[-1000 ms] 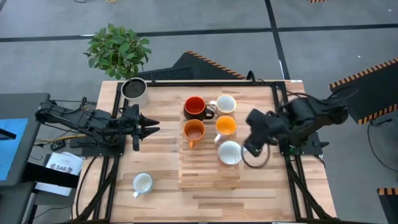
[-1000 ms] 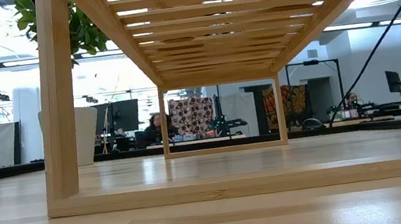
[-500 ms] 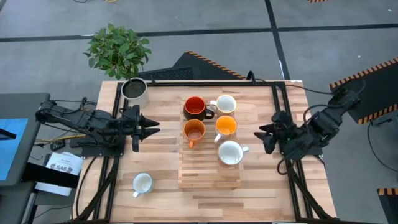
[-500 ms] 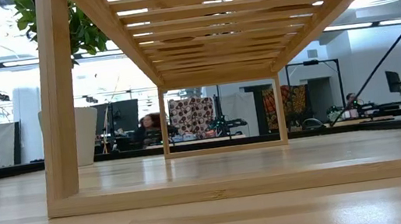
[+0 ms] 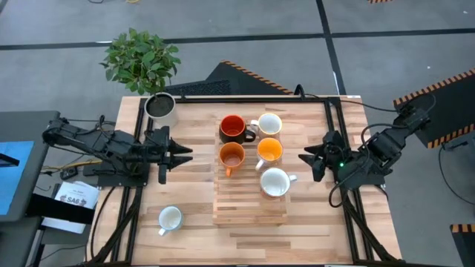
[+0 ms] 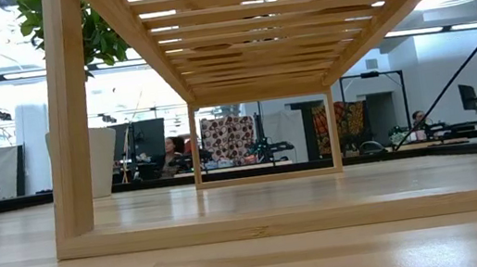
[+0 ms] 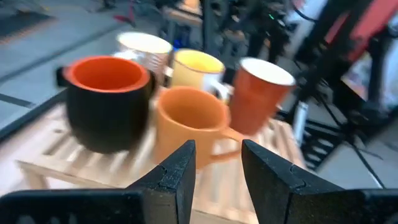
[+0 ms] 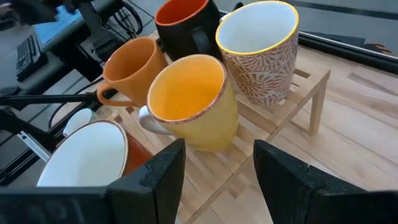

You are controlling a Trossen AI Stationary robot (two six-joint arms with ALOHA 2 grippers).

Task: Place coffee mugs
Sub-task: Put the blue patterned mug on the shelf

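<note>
The wooden table (image 5: 193,222) carries a slatted rack (image 5: 249,208), a soil-filled pot (image 5: 159,107) (far corner) and one white mug (image 5: 170,218).

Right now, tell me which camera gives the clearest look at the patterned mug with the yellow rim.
The right wrist view: the patterned mug shows close, its pattern, yellow rim and pale inside plain, standing on the slatted rack. The high view shows only its round top; the left wrist view shows it blurred behind the other mugs; the low view shows nothing of it.

Glossy ceramic mugs (image 8: 186,99) on a slatted pale wooden rack (image 5: 249,204).
</note>
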